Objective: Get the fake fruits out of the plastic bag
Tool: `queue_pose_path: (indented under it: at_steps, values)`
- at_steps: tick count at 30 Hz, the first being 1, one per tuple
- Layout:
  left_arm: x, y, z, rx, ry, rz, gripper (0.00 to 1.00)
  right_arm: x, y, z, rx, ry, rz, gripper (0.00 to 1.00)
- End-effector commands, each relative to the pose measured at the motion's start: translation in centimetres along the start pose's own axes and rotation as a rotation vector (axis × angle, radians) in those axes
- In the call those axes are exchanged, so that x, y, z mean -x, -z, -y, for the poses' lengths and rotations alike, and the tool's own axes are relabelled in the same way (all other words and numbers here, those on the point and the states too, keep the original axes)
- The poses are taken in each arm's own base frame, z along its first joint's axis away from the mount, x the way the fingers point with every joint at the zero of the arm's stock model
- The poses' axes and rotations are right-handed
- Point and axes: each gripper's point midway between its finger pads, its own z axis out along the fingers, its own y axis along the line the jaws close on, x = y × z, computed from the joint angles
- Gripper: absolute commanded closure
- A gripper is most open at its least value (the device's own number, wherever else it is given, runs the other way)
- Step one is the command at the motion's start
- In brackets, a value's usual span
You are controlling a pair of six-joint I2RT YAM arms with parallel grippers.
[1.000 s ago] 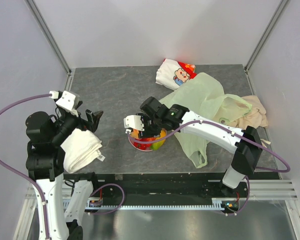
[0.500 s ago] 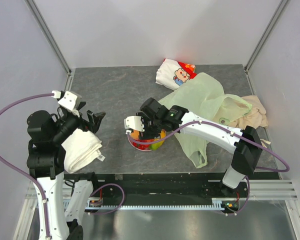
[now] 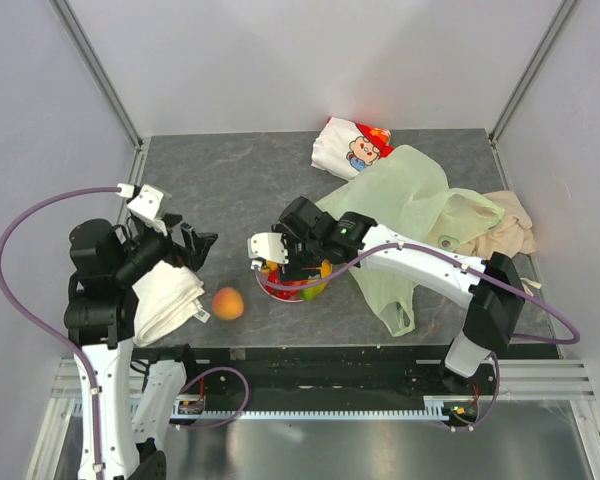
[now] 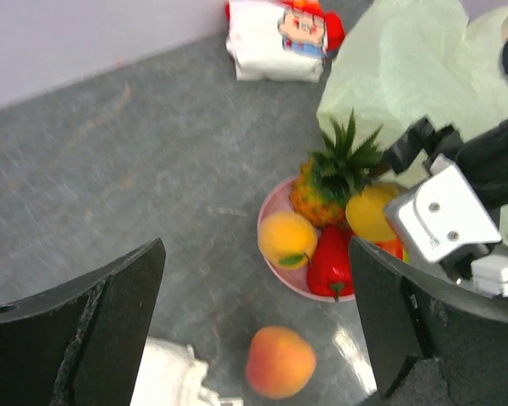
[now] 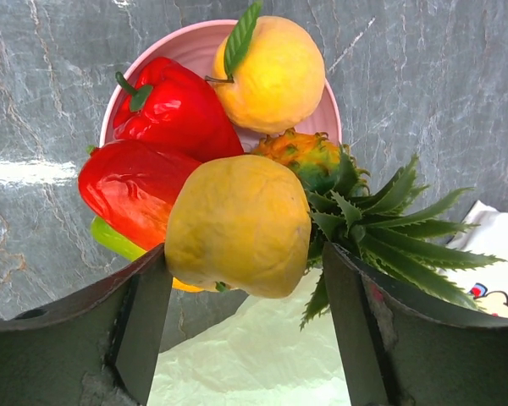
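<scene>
A peach (image 3: pixel 228 303) has appeared on the table near its front edge, left of the plate (image 5: pixel 186 38). The right gripper (image 3: pixel 292 270) hangs spread over the mango (image 5: pixel 237 224), which is heaped with other fruits on the plate beside the bag (image 3: pixel 400 200). The left gripper (image 3: pixel 192 242) is spread and empty.

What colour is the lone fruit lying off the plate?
The lone fruit is orange with a reddish blush, clearest in the left wrist view.
</scene>
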Motion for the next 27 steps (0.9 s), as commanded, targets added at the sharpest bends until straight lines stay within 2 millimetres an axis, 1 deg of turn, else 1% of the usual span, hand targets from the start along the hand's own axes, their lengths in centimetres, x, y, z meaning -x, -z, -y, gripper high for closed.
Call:
queue_pose_path:
  at_steps: [1,2,3,4,6,7,8,9,12,13,15,16,18,19,21,22,23,25,26,27]
  values:
    - [-5.4,-0.5,-0.3,0.013,0.145,-0.181,0.04,1.5,2.2,1.6,-0.08,-0.024,0.04,0.16]
    - [-6.3,-0.5,-0.4,0.019,0.143,-0.217,0.03,1.7,2.3,1.8,-0.086,-0.028,0.047,0.16]
    - [-7.7,0.0,-0.2,0.015,0.138,-0.263,0.02,1.8,2.3,1.8,-0.086,-0.031,0.049,0.16]
    - [-9.1,0.2,-0.7,0.034,0.094,-0.3,0.01,1.9,2.4,1.8,-0.086,-0.033,0.051,0.16]
    - [-8.8,0.7,-1.6,0.096,0.092,-0.295,0.01,1.8,2.7,2.2,-0.109,-0.045,0.043,0.16]
    - [-8.5,0.7,-0.8,0.046,0.08,-0.292,0.01,2.0,2.8,2.4,-0.114,-0.048,0.049,0.16]
    - [-8.6,0.6,-0.4,0.018,0.087,-0.303,0.01,2.1,2.9,2.4,-0.117,-0.051,0.053,0.16]
    - [-9.2,0.0,-0.5,-0.002,0.113,-0.339,0.01,2.1,3.0,2.5,-0.119,-0.055,0.055,0.16]
    - [-9.8,-0.5,-0.5,-0.037,0.15,-0.401,0.01,2.2,3.1,2.6,-0.124,-0.057,0.059,0.16]
    - [-10.0,-0.9,-0.6,-0.058,0.154,-0.435,0.01,2.2,3.1,2.6,-0.126,-0.057,0.057,0.16]
    - [-10.0,-0.9,-1.2,-0.066,0.112,-0.469,0.01,2.3,3.4,2.7,-0.129,-0.057,0.064,0.16]
    - [-10.3,-1.1,-2.5,-0.047,0.052,-0.511,0.01,2.4,3.5,2.7,-0.132,-0.06,0.068,0.16]
    - [-11.6,-0.4,-3.1,-0.048,0.012,-0.596,0.01,2.8,3.8,2.8,-0.132,-0.068,0.083,0.16]
    - [-12.1,0.0,-3.7,-0.046,-0.04,-0.627,0.01,3.2,4.2,3.1,-0.137,-0.081,0.095,0.16]
    - [-12.9,1.0,-3.5,-0.06,-0.056,-0.674,0.0,3.7,4.9,3.4,-0.144,-0.098,0.108,0.16]
    - [-13.4,1.3,-3.6,-0.065,-0.064,-0.698,0.01,4.2,5.6,3.7,-0.158,-0.118,0.127,0.15]
    - [-14.2,1.7,-3.2,-0.084,-0.039,-0.741,0.01,4.6,5.9,3.6,-0.148,-0.125,0.149,0.15]
    - [-15.6,2.0,-2.8,-0.107,-0.006,-0.791,0.01,5.2,6.9,3.4,-0.142,-0.148,0.184,0.14]
    - [-16.3,2.0,-2.9,-0.116,0.006,-0.815,0.01,5.3,7.1,3.3,-0.139,-0.156,0.188,0.14]
    - [-17.4,2.2,-3.1,-0.119,-0.002,-0.852,0.02,5.5,7.6,3.3,-0.143,-0.161,0.202,0.13]
